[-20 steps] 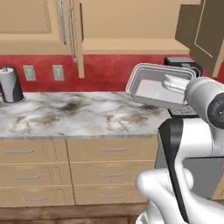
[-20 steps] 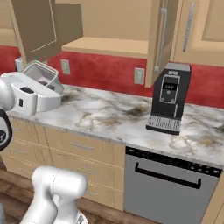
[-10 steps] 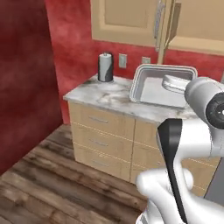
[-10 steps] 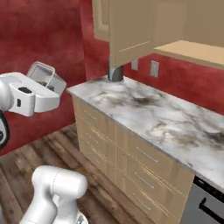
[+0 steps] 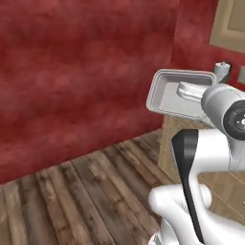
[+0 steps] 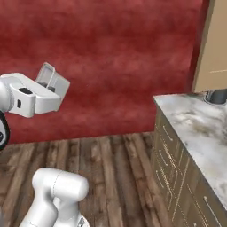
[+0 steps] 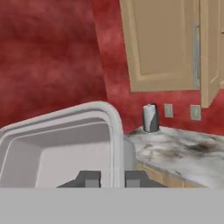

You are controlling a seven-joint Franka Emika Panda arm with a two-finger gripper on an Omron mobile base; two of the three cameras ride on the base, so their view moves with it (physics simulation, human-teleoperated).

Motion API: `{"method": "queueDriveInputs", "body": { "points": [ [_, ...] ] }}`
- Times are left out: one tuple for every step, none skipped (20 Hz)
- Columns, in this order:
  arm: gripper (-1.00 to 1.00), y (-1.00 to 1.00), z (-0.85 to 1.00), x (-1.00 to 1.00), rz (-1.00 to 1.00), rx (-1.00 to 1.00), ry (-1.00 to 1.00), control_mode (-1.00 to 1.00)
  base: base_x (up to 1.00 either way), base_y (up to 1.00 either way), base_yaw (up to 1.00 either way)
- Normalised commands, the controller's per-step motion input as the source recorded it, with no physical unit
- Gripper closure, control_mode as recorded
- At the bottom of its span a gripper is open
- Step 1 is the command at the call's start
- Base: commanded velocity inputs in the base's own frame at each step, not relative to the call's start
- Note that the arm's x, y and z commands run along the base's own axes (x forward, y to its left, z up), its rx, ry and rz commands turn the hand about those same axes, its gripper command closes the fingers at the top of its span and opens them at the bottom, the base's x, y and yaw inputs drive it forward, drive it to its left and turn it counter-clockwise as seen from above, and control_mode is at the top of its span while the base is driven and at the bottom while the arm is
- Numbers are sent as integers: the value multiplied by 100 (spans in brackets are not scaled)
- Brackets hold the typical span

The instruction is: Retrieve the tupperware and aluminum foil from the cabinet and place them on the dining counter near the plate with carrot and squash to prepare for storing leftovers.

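Tupperware (image 7: 57,148) clamped by its rim in my jaws (image 7: 109,178).
I hold it aloft above the wooden floor (image 5: 81,191), left of the marble bench (image 6: 199,133).

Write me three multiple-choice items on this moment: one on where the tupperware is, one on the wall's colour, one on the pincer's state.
1. Where is the tupperware?
A. On the wall counter
B. Held up in the air by the pincer
C. On the wooden floor

2. What colour is the wall?
A. Red
B. Blue
C. White

3. How does the pincer stand?
A. Wide open, holding nothing
B. Shut on a paper towel roll
C. Shut on the tupperware's rim

Answers: 1 B, both base views show it held aloft above the floor; 2 A, mottled red in every view; 3 C, the hand view shows a fingertip on each side of the rim.
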Motion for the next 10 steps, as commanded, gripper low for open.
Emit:
{"method": "queueDriveInputs", "body": {
  "points": [
    [100,0,0,0,0,0,0,100,0,29,87],
    [100,0,0,0,0,0,0,100,0,30,87],
    [100,0,0,0,0,0,0,100,1,30,86],
    [100,0,0,0,0,0,0,100,4,28,86],
    [100,0,0,0,0,0,0,100,11,23,85],
    [100,0,0,0,0,0,0,100,14,19,85],
    [100,0,0,0,0,0,0,100,18,11,86],
    [100,0,0,0,0,0,0,100,24,7,85],
    [100,0,0,0,0,0,0,100,33,0,86],
    [100,0,0,0,0,0,0,100,47,0,83]
  ]
}}
